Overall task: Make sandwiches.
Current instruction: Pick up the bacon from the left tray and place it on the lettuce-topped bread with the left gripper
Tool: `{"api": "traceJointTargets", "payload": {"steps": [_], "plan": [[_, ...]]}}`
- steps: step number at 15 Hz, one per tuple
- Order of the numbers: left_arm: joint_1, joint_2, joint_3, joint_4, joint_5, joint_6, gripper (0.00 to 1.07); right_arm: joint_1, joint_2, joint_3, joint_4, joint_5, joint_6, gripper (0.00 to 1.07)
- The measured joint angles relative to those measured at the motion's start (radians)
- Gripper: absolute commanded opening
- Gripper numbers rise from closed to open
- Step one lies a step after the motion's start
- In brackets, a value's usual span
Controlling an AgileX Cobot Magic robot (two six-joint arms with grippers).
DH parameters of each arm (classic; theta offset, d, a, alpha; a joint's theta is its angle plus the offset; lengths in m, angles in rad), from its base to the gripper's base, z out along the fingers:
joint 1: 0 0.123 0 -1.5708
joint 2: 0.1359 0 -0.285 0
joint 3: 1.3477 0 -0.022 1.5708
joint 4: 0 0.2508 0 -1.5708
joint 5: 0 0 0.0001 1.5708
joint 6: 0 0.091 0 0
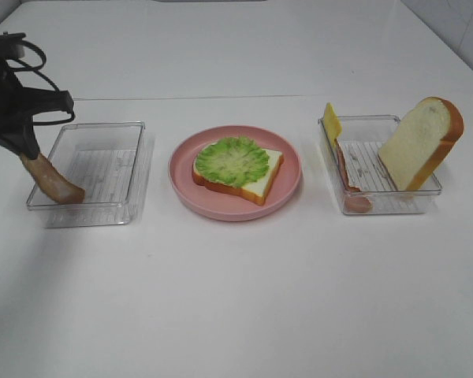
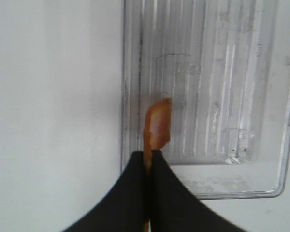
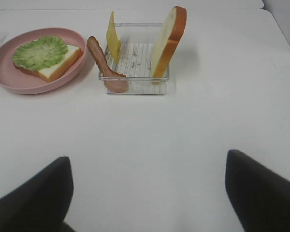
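- Two black fingers of the left gripper [image 2: 151, 157] are pressed together on the upper end of a brownish meat strip [image 2: 157, 123]. The strip slants down into the left tray [image 1: 139, 150], along its outer wall.
- Fingers of the right gripper [image 3: 146, 157] are spread wide over bare table, with nothing between them.
- One bread slice [image 1: 262, 179] with a lettuce leaf [image 1: 232, 160] on top makes up the sandwich. It lies on the pink plate [image 1: 293, 169], between the two trays.
- In the right tray [image 1: 382, 206] a yellow cheese slice [image 1: 332, 122] stands at a far corner. A bacon strip [image 1: 348, 183] leans along the wall nearest the plate, and a second bread slice [image 1: 419, 146] leans on the opposite wall.
- Everything sits on a plain white table [image 1: 236, 299]. A seam runs across it behind the trays.
- Only the left wrist view shows the pinch up close, while the high view shows the strip's full tilt. The right gripper appears only in its own wrist view.
- The left arm is cut off at the edge of the high view. The strip's gripped end is hidden between the fingers, and whether its lower end touches the tray floor is unclear.
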Motion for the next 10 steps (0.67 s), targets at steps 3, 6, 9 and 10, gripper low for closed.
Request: {"api": "traceJointTargets", "payload": {"steps": [3,6,9,10], "plan": [[0.001,0.000,-0.113,-0.126,0.071,0.087,0.00,0.000,0.000,0.000,0.000,0.000,0.000,0.81],[0.001,0.000,-0.227,-0.350,0.073,0.220,0.00,0.000,0.000,0.000,0.000,0.000,0.000,0.81],[0.001,0.006,-0.288,-0.587,0.070,0.356,0.00,0.000,0.000,0.000,0.000,0.000,0.000,0.81],[-0.002,0.020,-0.295,-0.669,0.067,0.400,0.00,0.000,0.000,0.000,0.000,0.000,0.000,0.81]]}}
